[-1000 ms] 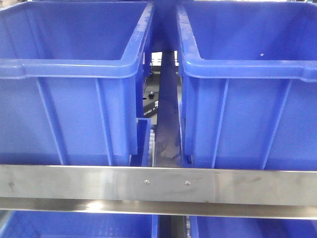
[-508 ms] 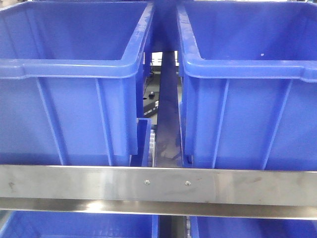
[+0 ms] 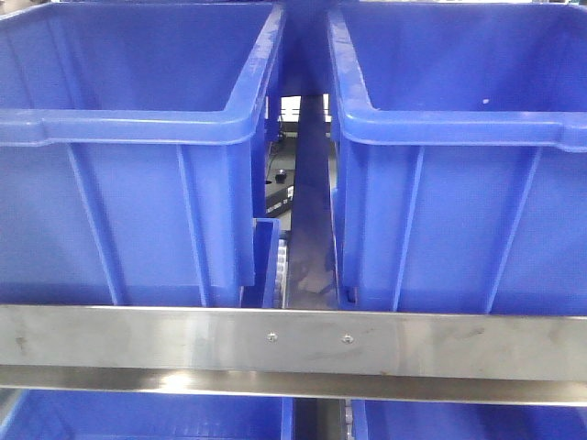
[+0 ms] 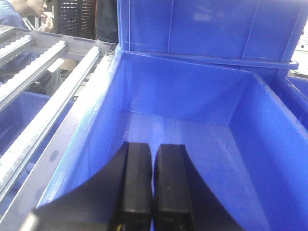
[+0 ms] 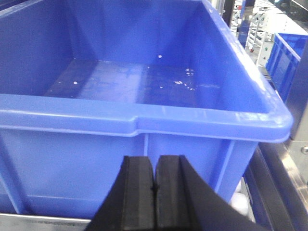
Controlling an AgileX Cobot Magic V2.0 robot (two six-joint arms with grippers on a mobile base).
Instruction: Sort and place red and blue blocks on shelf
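On my left wrist view the left gripper (image 4: 153,185) is closed, empty, at 6 o'clock over a blue bin (image 4: 269,144). The right gripper (image 5: 154,190) is likewise pressed closed before another bin (image 5: 144,120). The shelf rail (image 3: 293,344) crosses front; I see no blocks.

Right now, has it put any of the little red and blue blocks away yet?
No red or blue block shows in any view. The left gripper is shut and empty over a blue bin whose visible floor is bare. The right gripper, also shut and empty, faces another blue bin holding only pale specks. So whether any block has been placed on the shelf cannot be told; nothing is in hand.
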